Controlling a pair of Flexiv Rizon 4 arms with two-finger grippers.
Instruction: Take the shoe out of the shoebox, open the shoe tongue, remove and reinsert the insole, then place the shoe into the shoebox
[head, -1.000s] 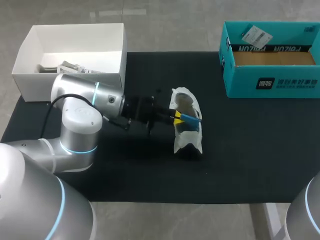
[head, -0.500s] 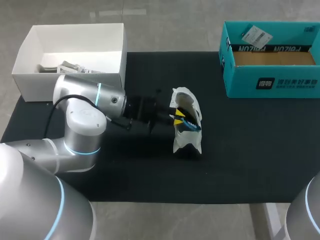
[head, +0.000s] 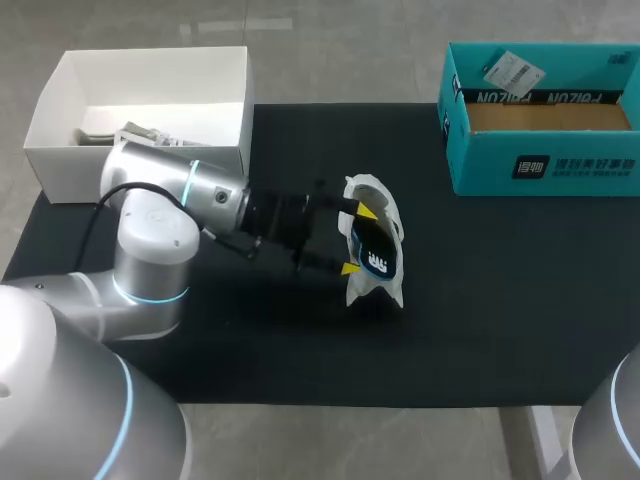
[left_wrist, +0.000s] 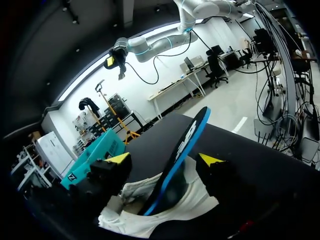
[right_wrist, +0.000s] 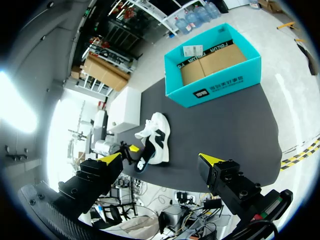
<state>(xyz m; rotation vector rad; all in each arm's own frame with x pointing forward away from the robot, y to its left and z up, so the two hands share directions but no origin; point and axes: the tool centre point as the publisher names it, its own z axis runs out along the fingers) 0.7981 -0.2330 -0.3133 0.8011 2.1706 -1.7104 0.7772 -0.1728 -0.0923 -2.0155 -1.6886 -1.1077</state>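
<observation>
A white shoe lies on the black mat mid-table, toe toward me. A dark insole with a blue edge leans out of its opening. My left gripper is open, one yellow tip on each side of the shoe's opening. In the left wrist view the insole stands up from the shoe between the spread fingers of that gripper, and neither finger seems to touch it. My right gripper is open and empty, high above the table's near side, well away from the shoe.
The teal shoebox stands open at the back right, with cardboard and a tag inside. An open white box holding small items stands at the back left, just behind my left arm's elbow. The black mat covers the table.
My left gripper has gone from shut on the insole to open. The released insole still leans up out of the shoe. The arm has stayed almost in place.
</observation>
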